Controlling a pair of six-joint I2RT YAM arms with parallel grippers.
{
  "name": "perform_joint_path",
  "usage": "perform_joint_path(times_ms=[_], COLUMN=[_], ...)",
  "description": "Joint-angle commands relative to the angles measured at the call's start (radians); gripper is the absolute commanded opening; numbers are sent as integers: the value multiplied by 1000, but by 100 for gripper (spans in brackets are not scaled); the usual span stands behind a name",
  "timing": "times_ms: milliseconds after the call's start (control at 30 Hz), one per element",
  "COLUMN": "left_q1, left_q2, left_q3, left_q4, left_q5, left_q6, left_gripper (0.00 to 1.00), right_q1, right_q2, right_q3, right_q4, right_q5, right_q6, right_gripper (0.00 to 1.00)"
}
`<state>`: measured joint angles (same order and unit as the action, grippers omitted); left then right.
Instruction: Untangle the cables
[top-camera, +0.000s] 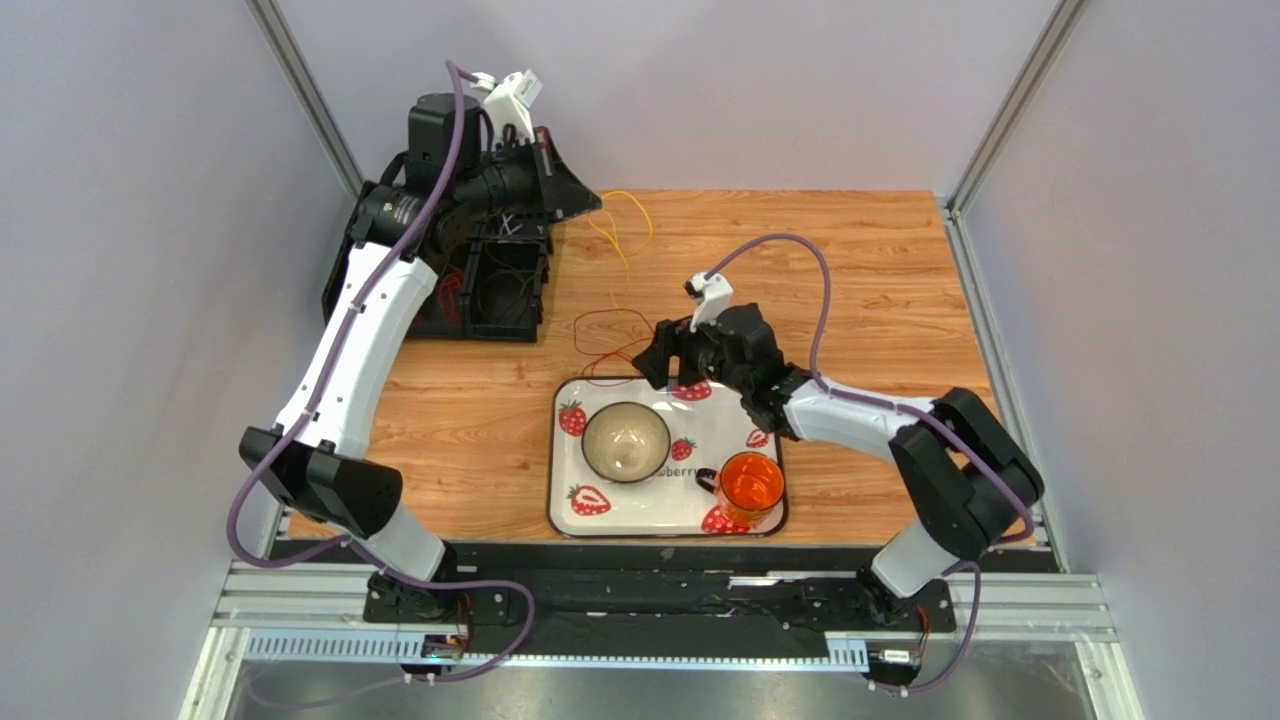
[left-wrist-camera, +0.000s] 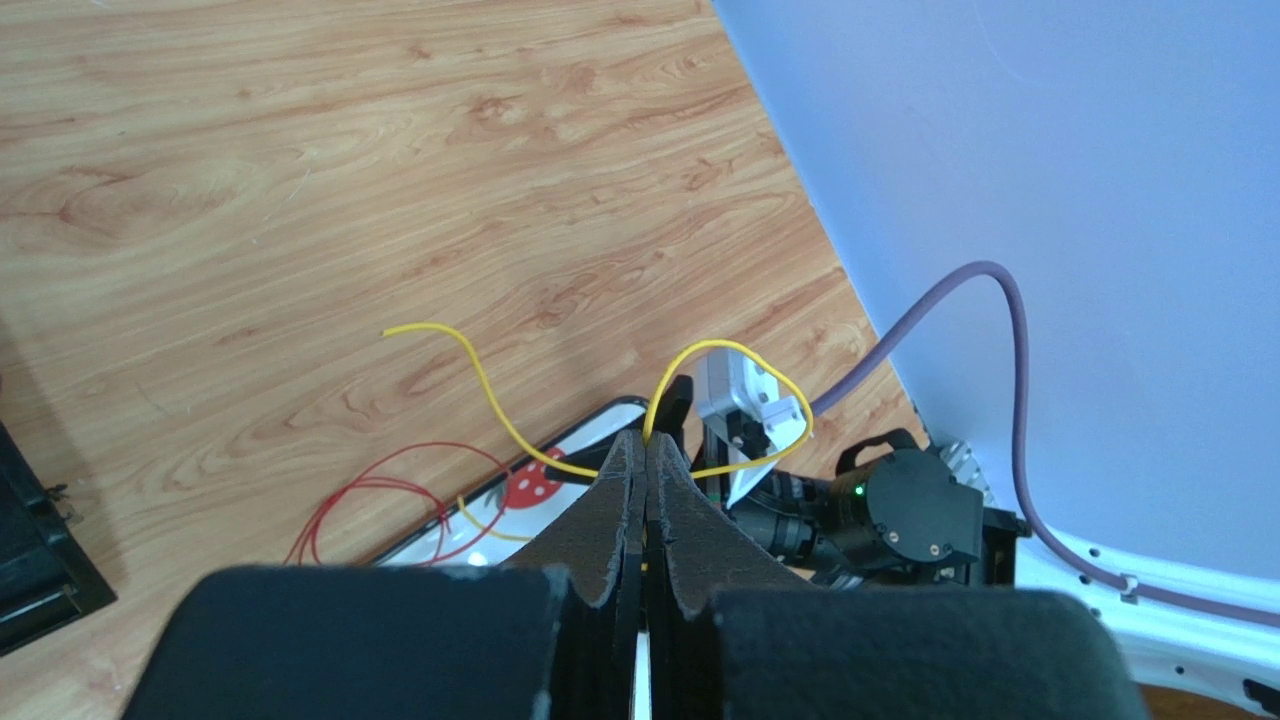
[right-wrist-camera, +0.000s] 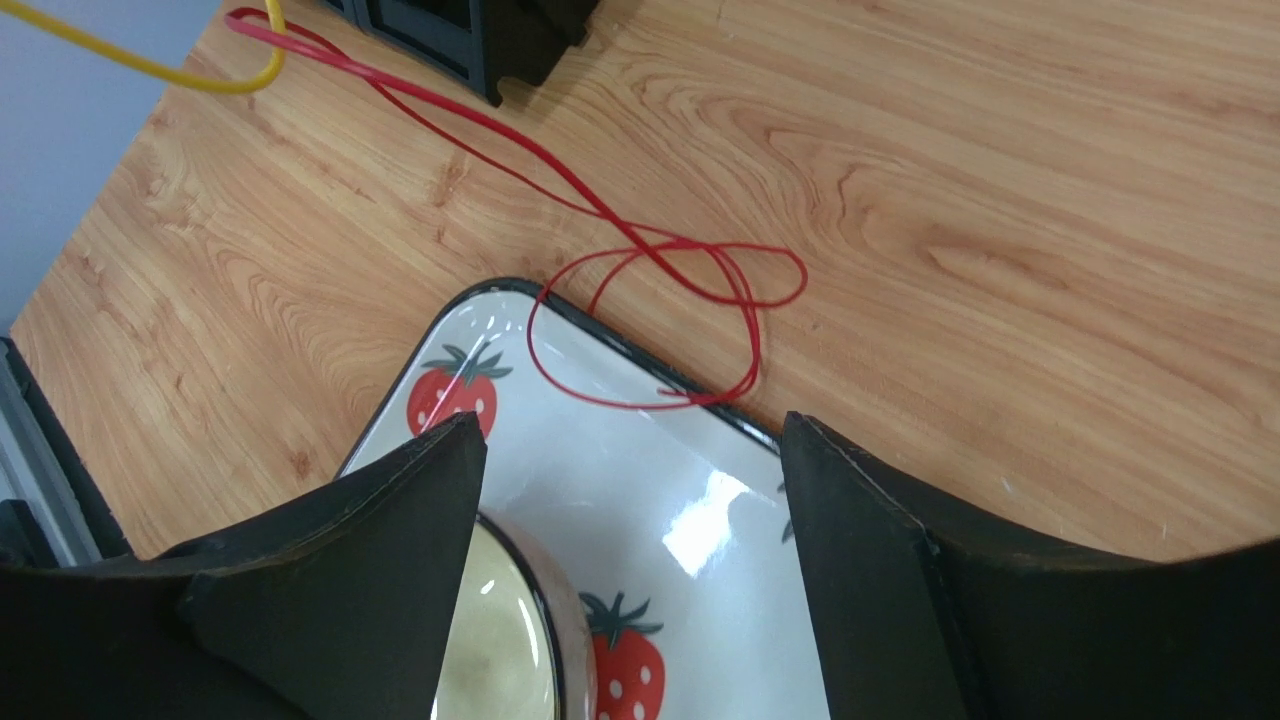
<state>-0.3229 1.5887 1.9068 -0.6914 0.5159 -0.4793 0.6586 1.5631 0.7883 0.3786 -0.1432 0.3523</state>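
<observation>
A thin yellow cable (top-camera: 625, 234) hangs from my left gripper (top-camera: 589, 195) at the back of the table. In the left wrist view the gripper (left-wrist-camera: 648, 444) is shut on the yellow cable (left-wrist-camera: 475, 372), which loops out on both sides of the tips. A thin red cable (top-camera: 607, 339) lies in loose loops on the wood, its near loop over the tray's far edge. My right gripper (top-camera: 663, 362) is open and empty just above that edge. In the right wrist view the gripper (right-wrist-camera: 631, 438) is spread wide, with the red cable (right-wrist-camera: 679, 270) just ahead. Purple cables are visible along both arms.
A white strawberry tray (top-camera: 579, 518) holds a bowl (top-camera: 625, 440) and an orange cup (top-camera: 750, 485). A black rack (top-camera: 484, 279) stands at the back left. The bowl (right-wrist-camera: 496, 645) sits under my right gripper's left finger. Walls close the left, right and back.
</observation>
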Motion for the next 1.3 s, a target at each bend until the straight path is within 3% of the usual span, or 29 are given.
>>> perform_joint_path(times_ms=[0,233,333,433,467,500,667,767,1033,1267], left_q1=[2,1,1,1,1,1,4,34,269,381], left_q2=[5,24,24,25,25,27,47,53,-22,-125], left_q3=[6,6,6,14,15,18,106,210,383,279], left_q4=[15,32,39,38,33,30,-31,-134,-200,-123], left_q5=[12,36,42,35,32,29,3,-20,-26,-99], left_q6=[24,8,4,5,7,8,36,59,27,16], left_gripper=[0,0,0,0,0,0,0,0,0,0], right_q1=[-1,-4,-2,-2,-2,-2,-13,-36,-214,-297], right_q2=[80,139,170,178,170,164,163,202,264,282], right_q3=[110,203,241,240,233,226,218,262,321,305], right_q4=[82,22,16,20,28,32,45,-38,-207,-198], right_q5=[-19,126,110,123,123,128,139,195,243,163], right_q6=[-68,-150,-156,-156,-154,-154,-124,-75,158,255], right_gripper=[76,73,62,35,8,0,0,0,0,0])
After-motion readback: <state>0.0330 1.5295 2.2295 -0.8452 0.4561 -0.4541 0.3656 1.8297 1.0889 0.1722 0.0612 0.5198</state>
